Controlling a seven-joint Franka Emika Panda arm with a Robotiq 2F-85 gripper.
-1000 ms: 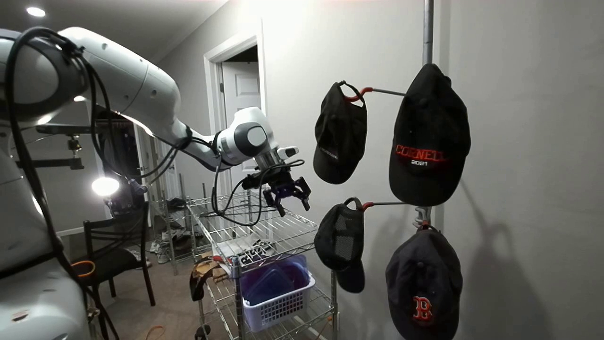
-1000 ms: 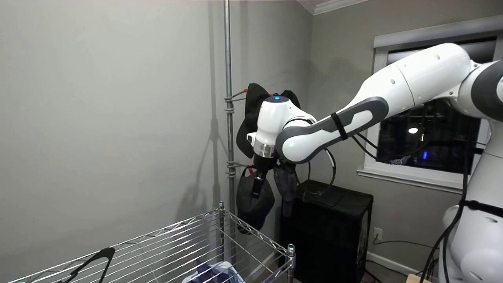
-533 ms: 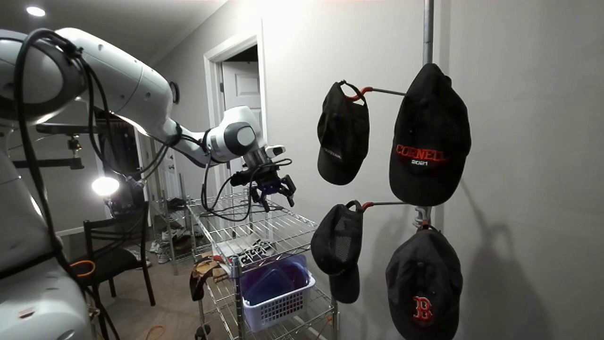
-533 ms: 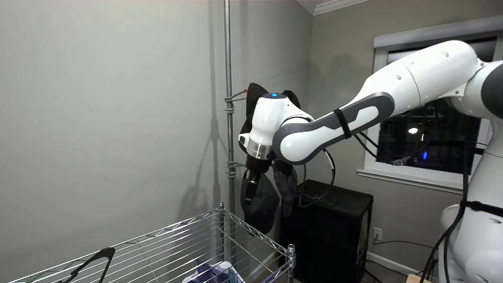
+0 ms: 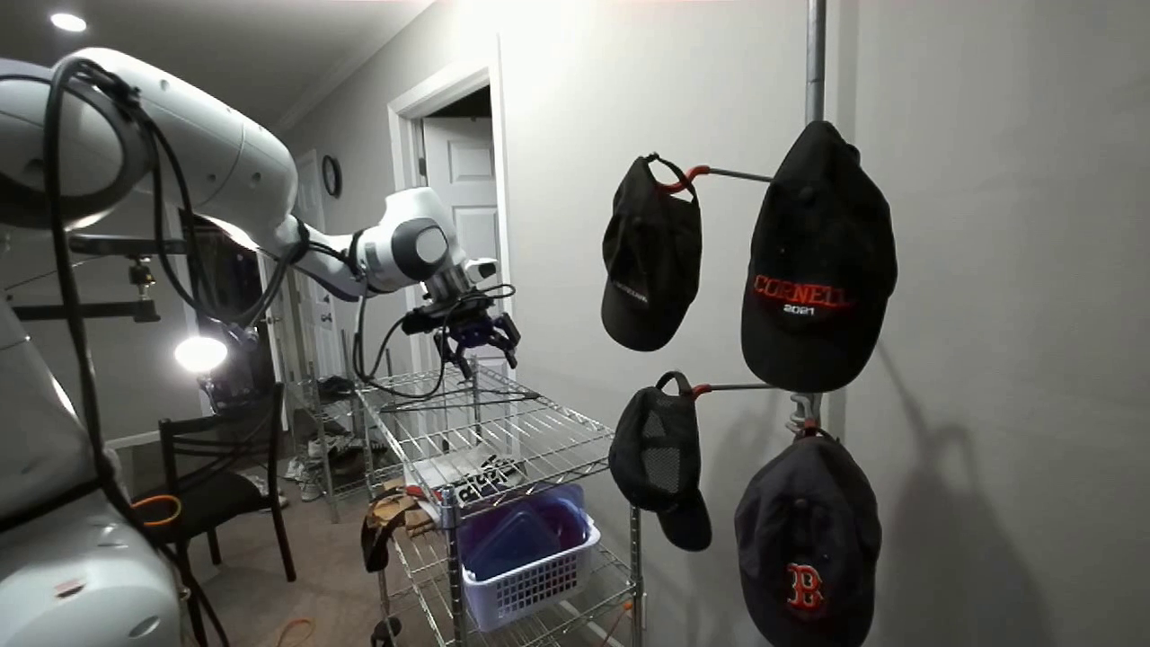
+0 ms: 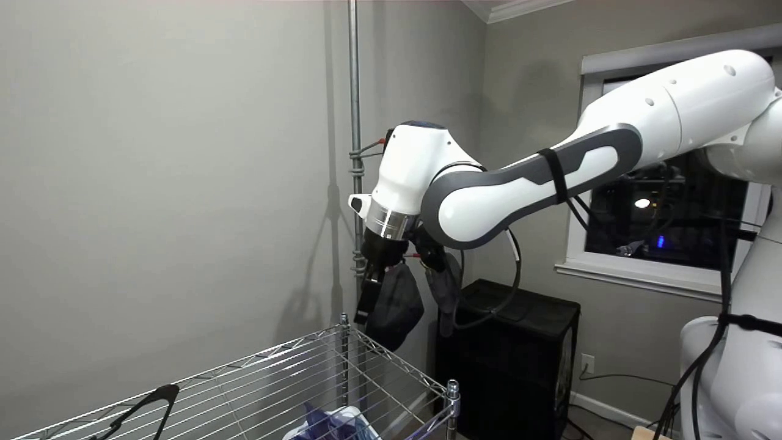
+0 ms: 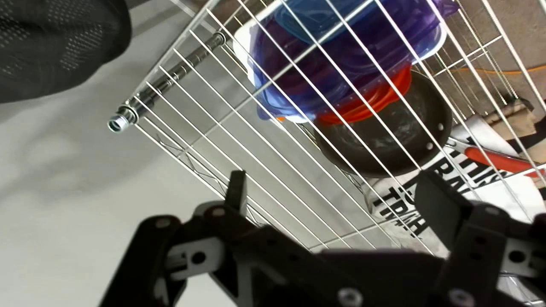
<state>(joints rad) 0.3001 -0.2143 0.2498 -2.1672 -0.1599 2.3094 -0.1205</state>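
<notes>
My black gripper (image 5: 490, 364) hangs above the far part of a wire shelf (image 5: 530, 483), its jaws wide apart. Nothing sits between the fingertips in the wrist view, where the gripper (image 7: 335, 189) looks down through the shelf wires. Of the caps on the rack, a black mesh-backed cap (image 5: 663, 449) hangs on a lower red-tipped hook, and part of this mesh cap (image 7: 59, 47) shows at the wrist view's top left. Above it hangs another black cap (image 5: 651, 261). A black CORNELL cap (image 5: 813, 252) and a dark cap with a red B (image 5: 804, 530) hang to the right.
A grey pole (image 6: 355, 79) carries the hooks. Below the top shelf are a white basket (image 5: 530, 589) with blue and purple containers and a dark pan (image 7: 384, 136). A black hanger (image 6: 165, 394) lies on the shelf. A black cabinet (image 6: 507, 360) stands behind.
My gripper has moved away from the caps and over the shelf, leftward in both exterior views, with its jaws staying open. The mesh-backed cap has swung back and forth on its hook.
</notes>
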